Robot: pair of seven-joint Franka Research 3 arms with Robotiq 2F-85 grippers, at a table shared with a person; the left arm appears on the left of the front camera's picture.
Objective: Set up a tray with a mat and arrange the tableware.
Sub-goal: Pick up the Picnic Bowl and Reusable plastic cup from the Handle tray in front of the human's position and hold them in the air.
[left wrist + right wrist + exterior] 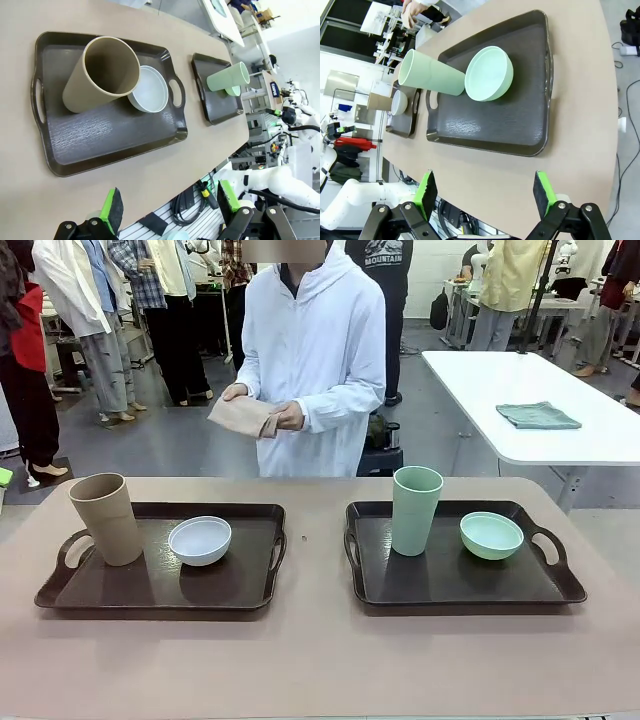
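Note:
Two dark trays sit on the table. The left tray [160, 585] [95, 140] holds a tan cup [106, 519] [102, 75] and a white bowl [200, 540] [148, 90]. On the right tray [460, 575] [515, 115] stand a pale green cup [416, 510] [430, 74] and a pale green bowl [491, 535] [489, 73]. A person at the far side holds a folded beige mat [243, 416] in both hands. My left gripper [170, 210] is open, off the table's near edge beside the left tray. My right gripper [485, 192] is open above the near edge by the right tray.
A white table [540, 390] with a folded green cloth [537, 415] stands at the back right. Bare tabletop [315, 540] runs between the two trays and along the near side. Other people stand in the background.

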